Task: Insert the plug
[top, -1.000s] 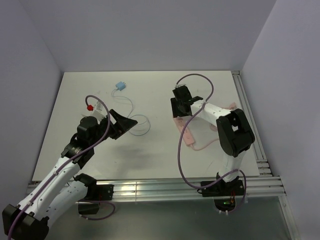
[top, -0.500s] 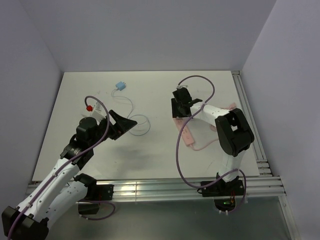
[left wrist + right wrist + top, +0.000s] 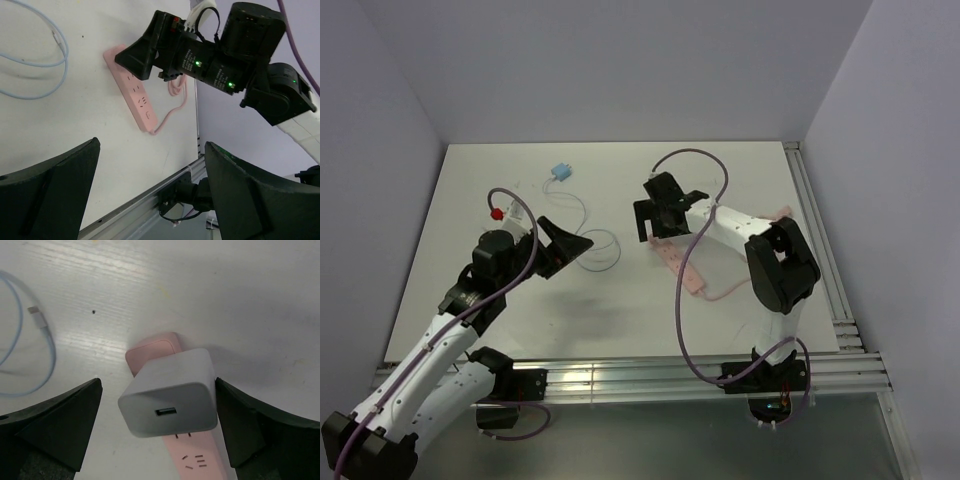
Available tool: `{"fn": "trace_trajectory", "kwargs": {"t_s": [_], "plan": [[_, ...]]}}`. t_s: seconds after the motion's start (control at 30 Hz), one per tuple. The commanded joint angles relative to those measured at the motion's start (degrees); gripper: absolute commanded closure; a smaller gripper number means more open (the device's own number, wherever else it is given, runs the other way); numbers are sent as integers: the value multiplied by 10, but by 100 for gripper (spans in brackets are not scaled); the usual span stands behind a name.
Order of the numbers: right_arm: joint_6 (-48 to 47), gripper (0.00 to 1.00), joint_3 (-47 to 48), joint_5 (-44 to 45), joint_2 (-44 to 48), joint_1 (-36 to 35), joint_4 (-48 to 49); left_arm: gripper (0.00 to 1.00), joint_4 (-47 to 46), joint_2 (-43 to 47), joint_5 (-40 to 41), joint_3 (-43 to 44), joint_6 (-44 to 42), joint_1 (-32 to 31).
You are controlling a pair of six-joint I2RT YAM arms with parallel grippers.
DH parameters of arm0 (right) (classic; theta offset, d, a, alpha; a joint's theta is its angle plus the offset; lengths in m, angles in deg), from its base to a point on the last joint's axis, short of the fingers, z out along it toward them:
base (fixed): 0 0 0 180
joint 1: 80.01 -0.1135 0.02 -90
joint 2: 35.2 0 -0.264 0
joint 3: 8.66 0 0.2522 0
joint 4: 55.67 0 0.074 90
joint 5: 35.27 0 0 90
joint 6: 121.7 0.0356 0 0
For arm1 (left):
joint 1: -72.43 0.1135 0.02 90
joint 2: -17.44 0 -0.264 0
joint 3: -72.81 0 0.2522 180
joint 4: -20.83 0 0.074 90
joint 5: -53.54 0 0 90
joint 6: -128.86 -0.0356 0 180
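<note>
Left gripper (image 3: 570, 241) hangs above the white table (image 3: 520, 300) at near left. Its jaws are spread wide with nothing between them, and they face right toward the strip.

Just beyond its tips a thin pale-blue cable (image 3: 606, 252) lies in a loose loop on the table. 1 loose connector end (image 3: 35, 309) shows in the right wrist view.

Right of centre, the pink power strip (image 3: 138, 96) lies flat and slanted. Its pink cord (image 3: 730, 290) trails off the near end toward the right arm's side.

The plug (image 3: 170, 392), a white USB charger block, sits on the strip's far end with its port facing the wrist camera. Cannot tell if the prongs are fully seated.

Right gripper (image 3: 658, 222) is directly over that end. Its 2 fingers (image 3: 55, 425) stand far apart either side of the plug. There is a clear gap on 1 side, the other finger is very close, and there is no grip on the plug.

Farthest back, left of centre, a small blue block (image 3: 560, 172) rests on the table with the cable running to it.
</note>
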Motion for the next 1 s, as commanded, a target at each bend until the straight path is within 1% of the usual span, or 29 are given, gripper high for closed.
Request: {"fn": "trace_trajectory", "kwargs": {"t_s": [0.0,0.13,0.2,0.27,0.33,0.43,0.47,0.53,0.57,0.6,0.63,0.67,0.7,0.73,0.77,0.8,0.83,0.87,0.9,0.97], "plan": [[10,0,37,0,42,-4,-57,9,13,-10,20,47,-27,2],[5,0,27,5,78,11,-85,6,78,-64,51,97,-69,2],[3,0,20,33,99,11,-91,5,90,-77,67,119,-76,2],[-4,0,9,44,116,14,-97,2,103,-94,104,143,-79,2],[-7,0,-4,48,145,15,-100,1,109,-109,130,163,-80,3],[7,0,-32,50,202,15,-87,1,117,-160,179,218,-94,4],[13,0,-44,49,220,15,-80,1,132,-198,199,257,-110,7],[19,0,-69,56,263,15,-73,1,145,-243,219,300,-150,18],[19,0,-75,55,284,15,-75,1,158,-291,242,349,-164,23],[21,0,-77,58,293,15,-83,1,173,-315,254,371,-178,35],[27,0,-79,59,302,14,-86,0,182,-360,259,393,-197,41],[30,0,-82,55,321,15,-88,0,188,-381,262,430,-201,54],[36,0,-89,48,331,15,-87,1,188,-400,261,443,-203,80],[38,0,-94,38,342,16,-83,1,186,-437,253,455,-202,93],[41,0,-107,8,358,14,-72,0,175,-456,223,476,-200,125],[44,0,-113,-6,366,14,-67,0,178,-475,206,487,-189,141],[47,0,-121,-17,373,14,-62,2,177,-514,180,509,-181,158],[49,0,-133,-39,383,12,-58,3,175,-532,158,518,-174,194],[50,0,-139,-44,387,11,-50,4,169,-550,122,528,-158,211],[49,0,-152,-57,392,8,-43,7,163,-603,89,558,-150,249]]}}
